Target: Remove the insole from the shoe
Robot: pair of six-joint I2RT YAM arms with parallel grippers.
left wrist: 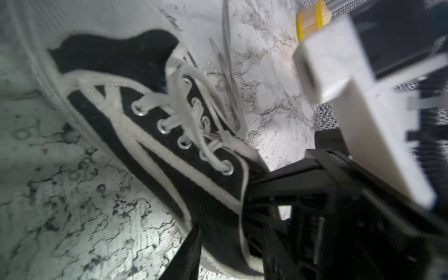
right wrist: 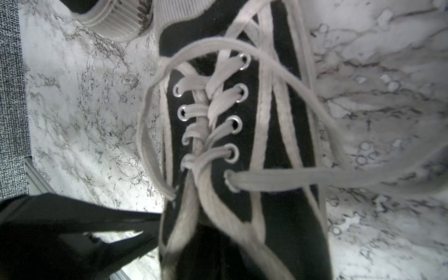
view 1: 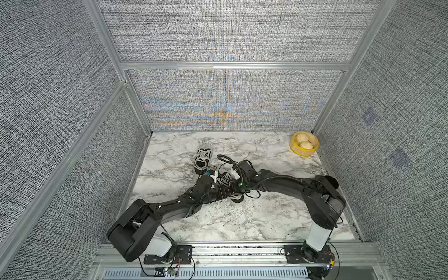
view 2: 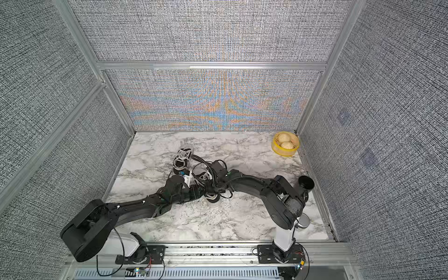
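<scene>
ROBOT ARMS AT WORK ON A SNEAKER: Two arms meet over a blk-and-white canvas shoe [view 1: 224,180] lying mid-counter [view 1: 266,218], seen in both top views. The right hand [left wrist: 266,186] reaches to the shoe's mouth at the heel end, fingers pressed together. What they pinch, if anything, is hidden. The left hand [right wrist: 155,228] sits at the shoe's side near the heel. Its fingers [left wrist: 190,247] are apart w/ the shoe's wall btwn them, and whether they clamp it can't be told. The insole is hidden in every view. White laces [right wrist: 242,46] run through the eyelets, w/ one loose loop arching over the tongue. A second shoe [view 1: 202,157] of the same make lies just beyond, nearer the back wall. In the right wrist view its ribbed sole edge is close to the first shoe's toe. In the far right corner sits a yellow basket [view 1: 300,153] w/ two pale round buns [view 1: 306,145].
</scene>
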